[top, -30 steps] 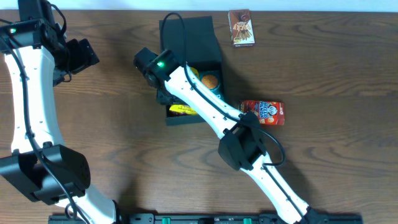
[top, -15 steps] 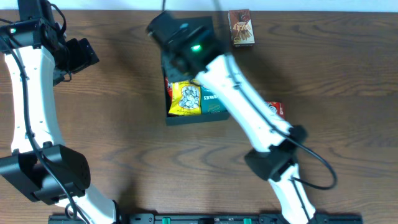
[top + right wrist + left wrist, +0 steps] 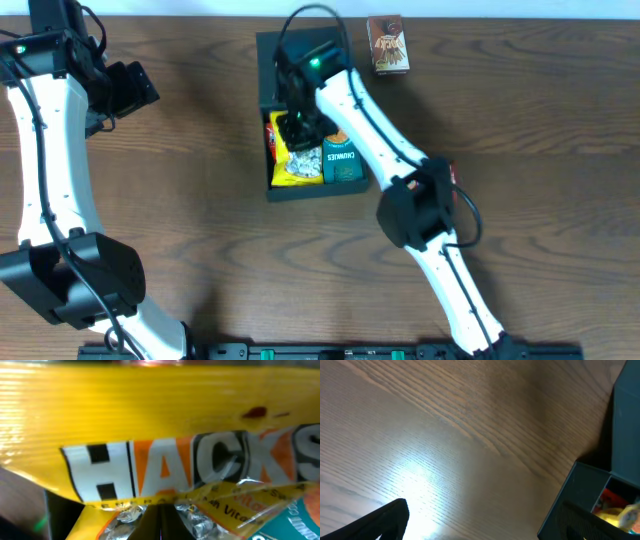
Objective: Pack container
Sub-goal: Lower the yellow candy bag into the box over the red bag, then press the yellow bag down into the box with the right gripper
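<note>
Right gripper (image 3: 300, 128): down inside the dark teal-black matte square box, the container (image 3: 310, 192), near its far left part. Jaws pressed together. Whether they pinch anything, cannot tell; the fingers are not clear in any view.

Directly under and just nearside of this gripper: crinkled yellow foil snack packet (image 3: 293, 165), printed "HACKS" in the right wrist view (image 3: 160, 435), where it fills nearly the whole frame. To the gripper's right, alongside the yellow packet: small teal snack carton (image 3: 343, 165), also inside the box.

Container's hinged flap lid (image 3: 300, 45) stands open, beyond the gripper.

Farther right of the gripper, outside the box on the brown wooden table (image 3: 550, 120): brown rectangular snack packet (image 3: 388, 44). A sliver of a red packet (image 3: 449, 172) shows past the right arm's elbow.

Left gripper (image 3: 125, 90): well off to the container's left, jaws spread, nothing between. Its wrist view catches the box corner (image 3: 580, 495) off to its side.
</note>
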Robot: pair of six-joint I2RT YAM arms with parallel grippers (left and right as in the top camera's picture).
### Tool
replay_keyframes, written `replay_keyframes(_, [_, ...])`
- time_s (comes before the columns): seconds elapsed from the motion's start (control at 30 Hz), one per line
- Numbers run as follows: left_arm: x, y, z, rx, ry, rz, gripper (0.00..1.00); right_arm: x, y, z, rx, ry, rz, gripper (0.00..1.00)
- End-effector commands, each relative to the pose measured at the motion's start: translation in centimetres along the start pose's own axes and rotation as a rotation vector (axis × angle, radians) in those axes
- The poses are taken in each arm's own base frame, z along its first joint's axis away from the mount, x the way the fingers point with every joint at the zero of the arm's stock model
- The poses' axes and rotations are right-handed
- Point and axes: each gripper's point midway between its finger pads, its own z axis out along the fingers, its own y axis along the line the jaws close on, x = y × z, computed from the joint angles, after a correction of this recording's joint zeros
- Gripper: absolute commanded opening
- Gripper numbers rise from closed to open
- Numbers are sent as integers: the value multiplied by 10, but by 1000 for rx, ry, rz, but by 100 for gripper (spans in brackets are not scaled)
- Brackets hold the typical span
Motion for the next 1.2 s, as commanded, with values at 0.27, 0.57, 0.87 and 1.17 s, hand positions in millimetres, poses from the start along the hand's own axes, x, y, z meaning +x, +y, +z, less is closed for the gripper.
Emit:
replay_keyframes(0.27, [-1,3,0,-2,-2,15,95,7,31,-12,-95,-5,-121,1])
replay_keyframes(0.57, [-2,2,0,-1,-5,15,95,-3,32,-45,-113,-100,-214,1])
replay_keyframes(0.87, [-2,3,0,-2,-4,15,95,-36,31,-45,-115,-222,-277,2])
replay_keyframes(1.17, [-1,3,0,-1,-3,14,95,-40,12,-7,-55,-171,-246,1])
